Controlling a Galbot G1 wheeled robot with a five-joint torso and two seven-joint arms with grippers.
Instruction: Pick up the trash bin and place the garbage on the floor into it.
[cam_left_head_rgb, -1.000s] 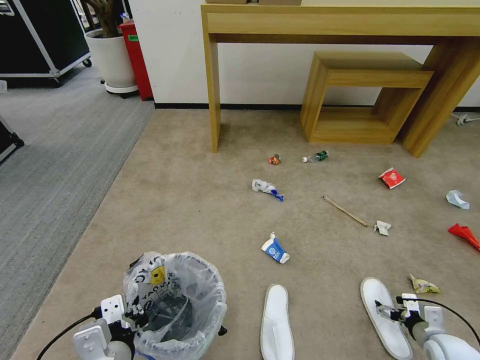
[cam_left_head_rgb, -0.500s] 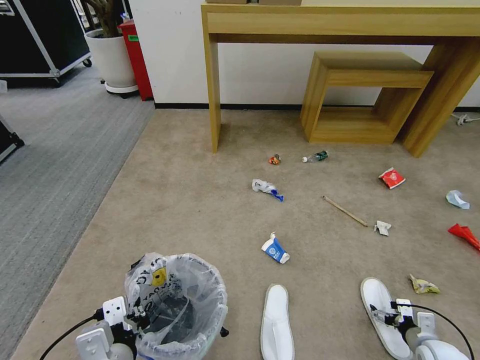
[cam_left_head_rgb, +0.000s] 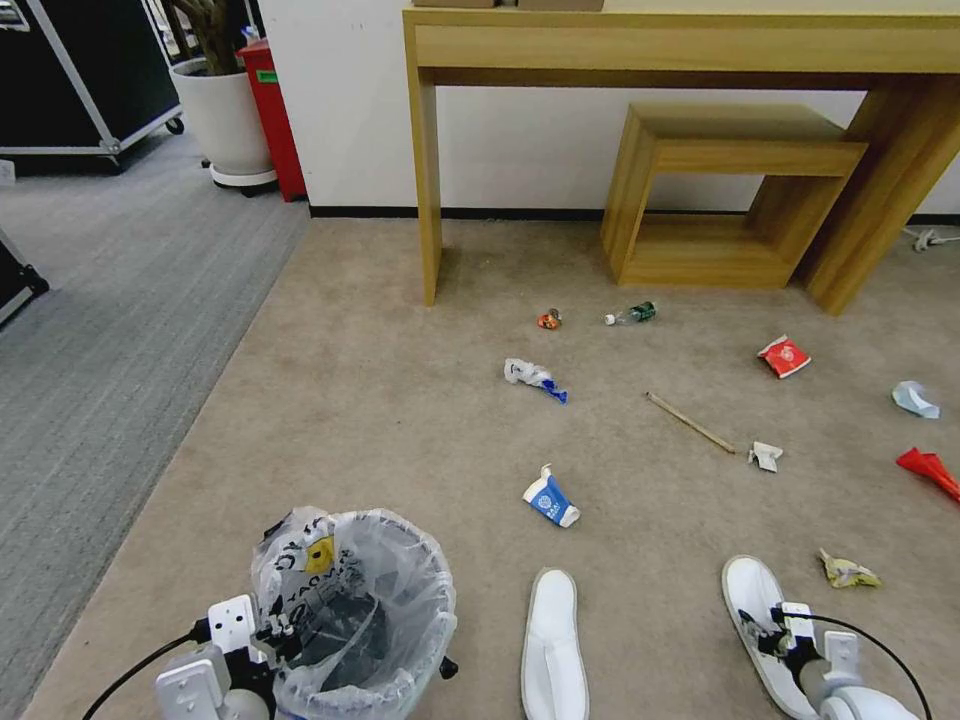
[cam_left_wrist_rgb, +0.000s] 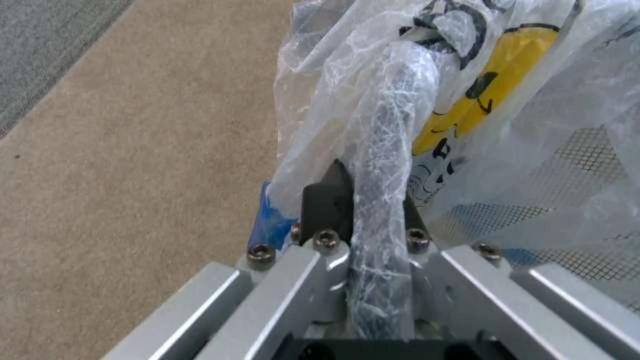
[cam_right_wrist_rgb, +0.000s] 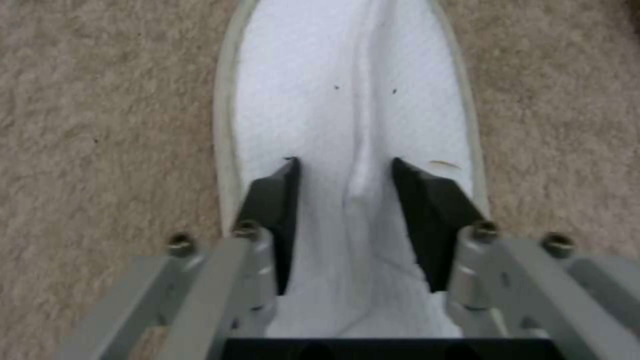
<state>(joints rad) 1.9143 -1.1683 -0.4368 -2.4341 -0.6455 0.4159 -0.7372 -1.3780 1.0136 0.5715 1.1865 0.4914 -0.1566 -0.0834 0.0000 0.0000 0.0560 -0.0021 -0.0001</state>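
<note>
The trash bin (cam_left_head_rgb: 355, 610), lined with a crinkly printed plastic bag, stands at the near left on the beige floor (cam_left_head_rgb: 380, 420). My left gripper (cam_left_head_rgb: 275, 635) is shut on its bagged rim (cam_left_wrist_rgb: 387, 150). My right gripper (cam_right_wrist_rgb: 345, 161) is open, low over the right white slipper (cam_left_head_rgb: 750, 595), with a finger on each side of the raised fold in its upper (cam_right_wrist_rgb: 363, 115). The other slipper (cam_left_head_rgb: 552, 640) lies between the bin and that one. Garbage ahead includes a blue-and-white cup (cam_left_head_rgb: 550, 500), a crumpled wrapper (cam_left_head_rgb: 533, 377), a small bottle (cam_left_head_rgb: 630, 314), a red packet (cam_left_head_rgb: 784, 356) and a wooden stick (cam_left_head_rgb: 690, 422).
A wooden desk (cam_left_head_rgb: 690, 45) with a low wooden shelf (cam_left_head_rgb: 730, 190) under it stands against the far wall. Grey ribbed carpet (cam_left_head_rgb: 100, 330) runs along the left. A white planter (cam_left_head_rgb: 225, 125) and a red box (cam_left_head_rgb: 275, 115) stand at the far left.
My right gripper has dropped lower onto the right slipper. The bin has shifted slightly in the head view, still held by my left gripper.
</note>
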